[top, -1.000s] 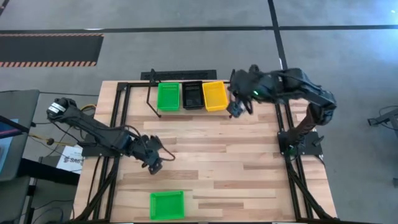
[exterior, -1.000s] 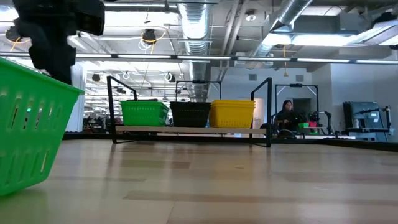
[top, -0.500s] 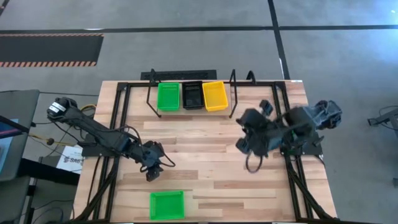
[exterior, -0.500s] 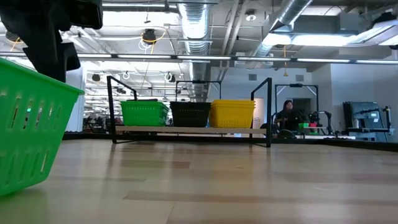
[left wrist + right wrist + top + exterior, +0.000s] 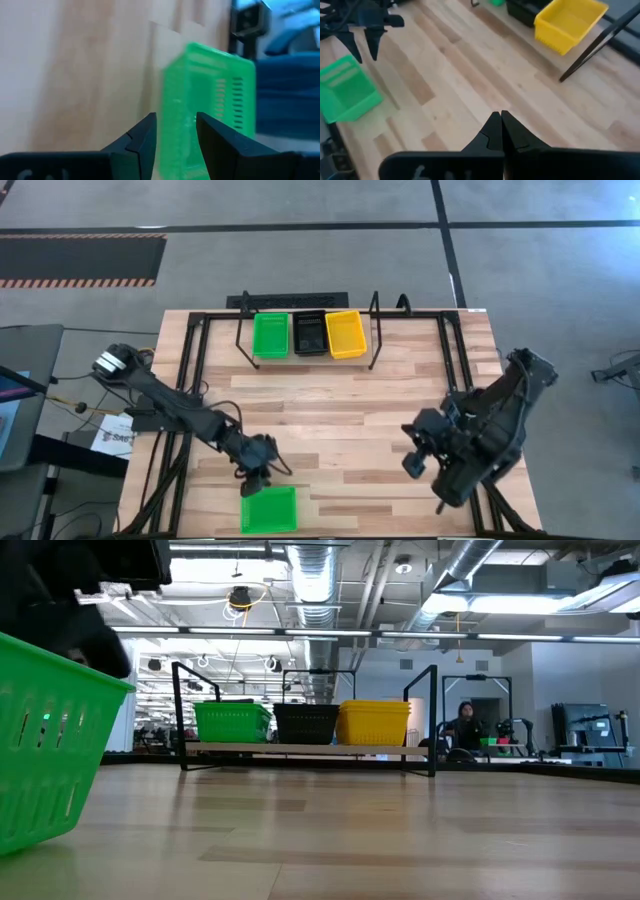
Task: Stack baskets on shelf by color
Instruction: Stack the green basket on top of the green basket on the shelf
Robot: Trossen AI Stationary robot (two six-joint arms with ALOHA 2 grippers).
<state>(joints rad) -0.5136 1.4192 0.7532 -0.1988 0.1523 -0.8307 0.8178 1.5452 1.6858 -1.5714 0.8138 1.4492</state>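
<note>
1. Here, a lone green basket (image 5: 268,509) is seen at the table's (image 5: 340,420) 7 o'clock edge.
2. The left gripper (image 5: 259,472), jaws narrowly parted, is held just beside its 12 o'clock rim.
3. The right gripper (image 5: 500,131), jaws closed on nothing, is kept well apart at 4 o'clock.
4. Green, black and yellow baskets (image 5: 308,334) are lined up on the shelf (image 5: 305,358) at 12 o'clock.

Even, bright overhead light; ceiling strip lamps (image 5: 300,632) glare in the low view. The table (image 5: 330,415) shows only soft shadows. The left wrist view is motion-blurred
</note>
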